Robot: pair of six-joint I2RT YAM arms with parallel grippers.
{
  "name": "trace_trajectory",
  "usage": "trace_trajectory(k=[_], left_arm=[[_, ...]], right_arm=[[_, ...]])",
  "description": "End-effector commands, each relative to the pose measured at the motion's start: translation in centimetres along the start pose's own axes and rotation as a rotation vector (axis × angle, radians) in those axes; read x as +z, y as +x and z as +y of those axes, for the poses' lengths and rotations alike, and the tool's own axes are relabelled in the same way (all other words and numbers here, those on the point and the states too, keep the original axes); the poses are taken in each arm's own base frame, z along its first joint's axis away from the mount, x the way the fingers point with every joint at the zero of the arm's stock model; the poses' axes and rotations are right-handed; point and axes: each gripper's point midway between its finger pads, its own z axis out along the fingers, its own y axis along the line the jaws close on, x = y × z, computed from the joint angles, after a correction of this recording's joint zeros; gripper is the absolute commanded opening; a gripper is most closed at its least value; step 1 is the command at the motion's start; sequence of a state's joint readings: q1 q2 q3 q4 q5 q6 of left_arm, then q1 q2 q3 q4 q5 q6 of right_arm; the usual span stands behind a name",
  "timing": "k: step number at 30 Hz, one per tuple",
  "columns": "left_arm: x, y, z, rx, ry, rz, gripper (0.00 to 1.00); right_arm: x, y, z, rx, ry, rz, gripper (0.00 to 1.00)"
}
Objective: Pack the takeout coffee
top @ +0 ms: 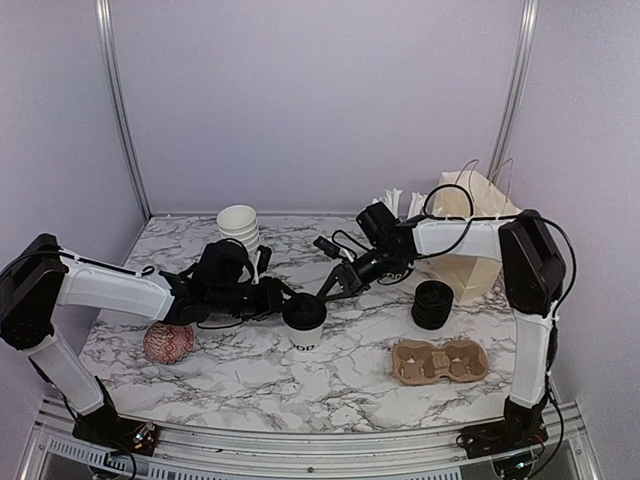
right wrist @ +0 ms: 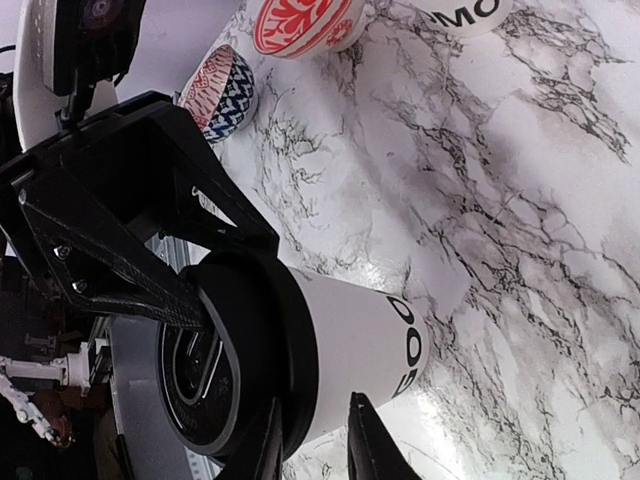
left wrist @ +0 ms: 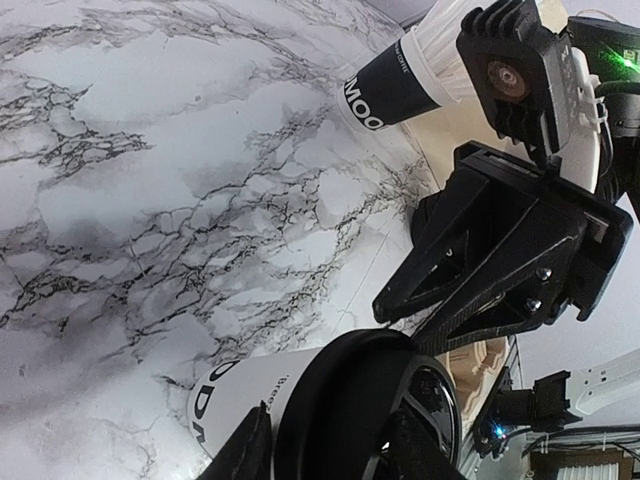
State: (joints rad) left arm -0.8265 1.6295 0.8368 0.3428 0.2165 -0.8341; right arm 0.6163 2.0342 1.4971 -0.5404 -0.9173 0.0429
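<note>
One takeout coffee (top: 304, 330), a white cup with black lettering and a black lid, stands upright mid-table. My left gripper (top: 287, 300) reaches it from the left and my right gripper (top: 322, 296) from the upper right; both meet at the lid. In the left wrist view the coffee (left wrist: 250, 395) fills the bottom, and the left gripper (left wrist: 330, 450) has one finger by the lid's skirt and the other over its top. In the right wrist view the right gripper (right wrist: 318, 445) is slightly open at the lid's rim, against the cup (right wrist: 360, 340).
A brown cardboard cup carrier (top: 439, 361) lies at the front right, a stack of black lids (top: 432, 305) behind it, and a paper bag (top: 465, 235) at the back right. Lidless stacked cups (top: 238, 225) stand at the back, a red patterned bowl (top: 168, 342) front left, a black and white stirrer cup (left wrist: 390, 85) by the paper bag.
</note>
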Motion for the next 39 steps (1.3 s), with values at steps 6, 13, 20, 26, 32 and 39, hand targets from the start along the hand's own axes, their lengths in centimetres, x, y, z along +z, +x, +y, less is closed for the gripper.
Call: trace_trajectory(k=[6, 13, 20, 26, 32, 39], left_arm=[[-2.5, 2.0, -1.0, 0.019, -0.059, 0.055, 0.56], [-4.5, 0.3, -2.6, 0.04, -0.057, -0.009, 0.68], [-5.2, -0.8, -2.1, 0.152, -0.127, 0.007, 0.74], [-3.3, -1.0, -2.8, 0.215, -0.096, 0.059, 0.75], [-1.9, -0.4, -2.1, 0.212, -0.103, 0.089, 0.73], [-2.1, 0.7, -2.3, 0.173, -0.05, 0.1, 0.65]], right_arm=[[-2.0, -2.0, 4.1, -0.128, -0.132, -0.021, 0.39], [-3.0, -2.0, 4.5, -0.165, -0.09, -0.019, 0.52], [-3.4, 1.9, 3.2, -0.148, 0.039, 0.018, 0.59], [-2.0, 4.9, 4.7, -0.182, 0.004, 0.083, 0.54], [0.0, 6.1, 5.5, -0.166, -0.07, 0.14, 0.47], [1.2, 4.8, 5.5, -0.146, -0.109, 0.15, 0.35]])
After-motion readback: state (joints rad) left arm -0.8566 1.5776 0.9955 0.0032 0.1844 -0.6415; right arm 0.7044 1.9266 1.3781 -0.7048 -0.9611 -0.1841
